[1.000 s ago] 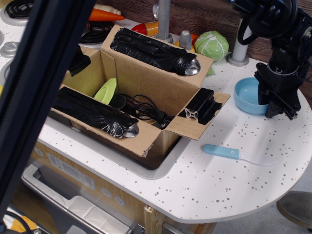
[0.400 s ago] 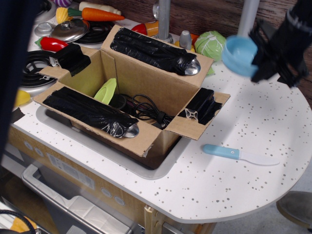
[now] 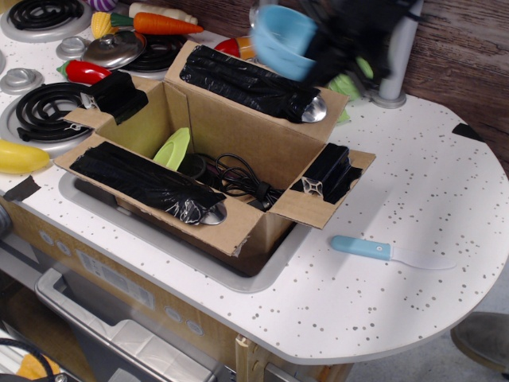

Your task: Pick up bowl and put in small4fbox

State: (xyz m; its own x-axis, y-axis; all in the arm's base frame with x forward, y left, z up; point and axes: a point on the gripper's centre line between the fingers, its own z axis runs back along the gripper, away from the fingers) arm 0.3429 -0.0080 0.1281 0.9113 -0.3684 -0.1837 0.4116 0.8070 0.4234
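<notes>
Bowl (image 3: 282, 40): light blue, tilted, held aloft in the gripper (image 3: 318, 49), which we see clamped on its rim, blurred; it hangs above the box's far taped flap. Box (image 3: 215, 143): brown cardboard, open, four flaps patched with black tape; we note a green scoop (image 3: 173, 148) and black cable (image 3: 238, 179) inside. Knife (image 3: 390, 253): blue handle, white blade, flat on the speckled counter (image 3: 413, 207), well apart from the box.

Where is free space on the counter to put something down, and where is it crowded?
Free: the speckled counter right of the small4fbox, around the toy knife, up to the rounded edge. Crowded: the back left, with burners, carrot and lid.
</notes>
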